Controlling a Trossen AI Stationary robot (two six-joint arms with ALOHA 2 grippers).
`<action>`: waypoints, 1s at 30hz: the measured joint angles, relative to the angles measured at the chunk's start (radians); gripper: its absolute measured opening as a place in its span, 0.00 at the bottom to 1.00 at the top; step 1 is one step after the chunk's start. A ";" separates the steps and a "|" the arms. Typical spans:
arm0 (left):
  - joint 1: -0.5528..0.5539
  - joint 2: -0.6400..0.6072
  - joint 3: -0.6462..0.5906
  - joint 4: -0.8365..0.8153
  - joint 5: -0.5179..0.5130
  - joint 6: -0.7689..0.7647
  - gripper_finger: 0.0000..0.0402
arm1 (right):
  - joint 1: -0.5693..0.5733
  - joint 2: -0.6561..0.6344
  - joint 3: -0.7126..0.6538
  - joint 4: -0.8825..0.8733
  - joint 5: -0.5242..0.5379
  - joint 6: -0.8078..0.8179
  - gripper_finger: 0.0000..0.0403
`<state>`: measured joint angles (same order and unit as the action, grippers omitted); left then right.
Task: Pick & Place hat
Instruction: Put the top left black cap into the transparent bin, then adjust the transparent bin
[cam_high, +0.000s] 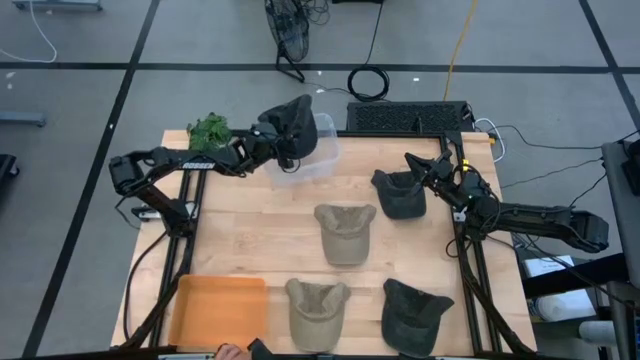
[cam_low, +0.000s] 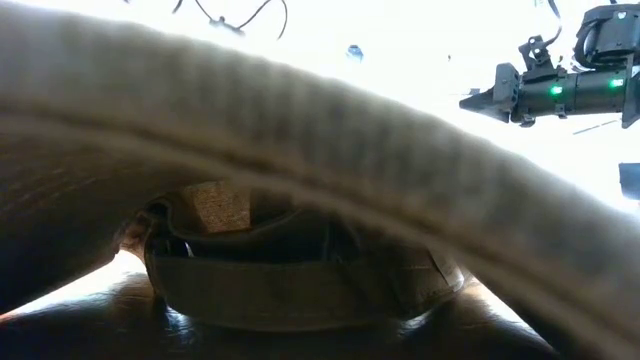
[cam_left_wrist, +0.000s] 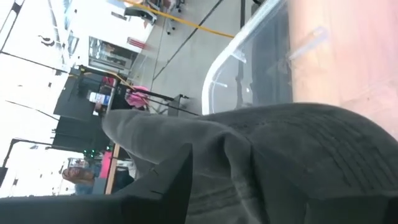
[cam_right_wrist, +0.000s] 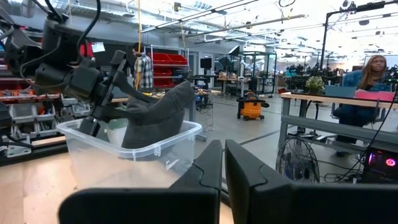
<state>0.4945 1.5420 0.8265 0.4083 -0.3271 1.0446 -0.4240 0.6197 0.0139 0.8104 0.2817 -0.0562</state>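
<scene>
Four hats are lying loose on the wooden worktop (cam_high: 250, 235): a dark hat (cam_high: 400, 193) toward 2 o'clock, a tan hat (cam_high: 345, 232) at the centre, a second tan hat (cam_high: 316, 310) at 6 o'clock and a second dark hat (cam_high: 412, 312) at 5 o'clock. An orange tray (cam_high: 220, 310) is sitting at 7 o'clock and a green leafy plant (cam_high: 209, 130) at 10 o'clock. The clear plastic bin (cam_high: 305, 158) is standing at 12 o'clock. In the low view a tan brim is arching across the picture, with another hat and the worktop showing beneath it.

The left claw (cam_high: 283, 140) is reaching over the bin's rim with its fingers parted partway, and the grey hat (cam_high: 295, 122) is draping over them, hanging into the bin; whether the fingers are pinching the cloth I cannot tell. The right claw (cam_right_wrist: 222, 163) is hovering clenched shut, empty, at 2 o'clock just beside the dark hat. A person is sitting at a desk in the room beyond.
</scene>
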 joint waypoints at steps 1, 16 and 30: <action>-0.005 -0.001 0.000 0.001 0.000 -0.002 0.44 | 0.000 0.000 0.000 0.000 0.000 0.000 0.00; -0.038 -0.153 0.000 -0.121 -0.016 -0.166 0.44 | 0.000 0.003 0.000 -0.001 0.000 0.000 0.00; -0.013 -0.308 0.000 -0.397 0.073 -0.281 0.44 | 0.000 0.007 0.000 0.000 0.003 0.000 0.00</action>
<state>0.4819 1.2340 0.8261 0.0112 -0.2545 0.7638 -0.4236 0.6268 0.0139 0.8103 0.2844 -0.0563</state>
